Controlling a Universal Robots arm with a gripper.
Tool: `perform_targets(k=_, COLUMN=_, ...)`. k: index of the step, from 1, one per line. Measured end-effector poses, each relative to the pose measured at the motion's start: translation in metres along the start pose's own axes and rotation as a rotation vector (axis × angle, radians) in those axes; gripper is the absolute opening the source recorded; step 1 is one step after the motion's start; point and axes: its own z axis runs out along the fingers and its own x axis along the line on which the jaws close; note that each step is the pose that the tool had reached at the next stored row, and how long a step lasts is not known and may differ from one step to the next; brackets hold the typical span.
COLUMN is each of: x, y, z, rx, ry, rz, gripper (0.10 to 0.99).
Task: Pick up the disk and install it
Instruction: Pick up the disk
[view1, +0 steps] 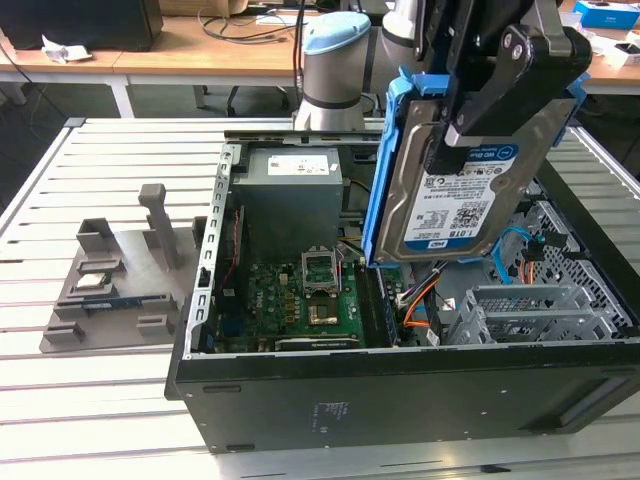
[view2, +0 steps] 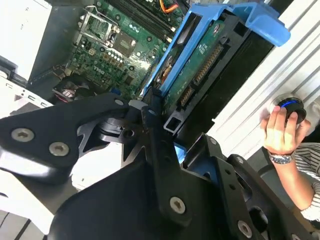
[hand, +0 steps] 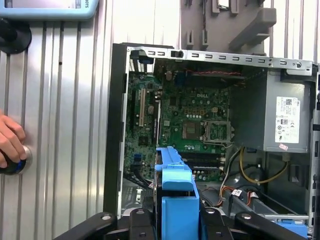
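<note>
1. The disk is clamped near its upper end by the gripper and held over the open case, likely so it can be lined up with the cage inside the case.
2. It is carried on edge, with the long axis steeply upright and slightly tilted. The lower end is pointed into the case, and the label is seen in the exterior view.

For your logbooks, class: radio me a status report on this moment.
Claw shut on disk. Disk on edge above open case, not installed. Cables beside drive cage.
</note>
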Motion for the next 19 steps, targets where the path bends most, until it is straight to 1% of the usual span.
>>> perform_targets(k=1, x=0.0001, y=-0.0002, z=0.0003, rx=0.002, ry=-0.0011, rz=0.039, gripper=0.369)
perform_targets(k=2, x=0.0001, y=-0.0001, z=0.0003, rx=0.003, ry=-0.0011, rz=0.059, gripper=0.369)
perform_targets(k=6, x=0.0001, y=-0.0004, z=0.0004, rx=0.003, ry=-0.0011, rz=0.063, gripper=0.369)
perform_targets(k=7, x=0.0001, y=-0.0022, z=0.0004, rx=0.003, ry=-0.0011, rz=0.062, gripper=0.369)
perform_targets(k=8, x=0.0003, y=-0.0076, z=0.0003, rx=0.003, ry=-0.0012, rz=0.062, gripper=0.369)
perform_targets(k=11, x=0.0007, y=-0.0189, z=0.0, rx=0.003, ry=-0.0012, rz=0.062, gripper=0.369)
perform_targets(k=13, x=0.0008, y=-0.0228, z=-0.0002, rx=0.003, ry=-0.0011, rz=0.062, gripper=0.369)
perform_targets(k=16, x=0.0011, y=-0.0308, z=-0.0003, rx=0.003, ry=-0.0011, rz=0.062, gripper=0.369)
perform_targets(k=18, x=0.0012, y=-0.0345, z=-0.0003, rx=0.003, ry=-0.0011, rz=0.062, gripper=0.369)
perform_targets(k=19, x=0.0013, y=-0.0379, z=-0.0003, rx=0.003, ry=-0.0011, rz=0.062, gripper=0.369)
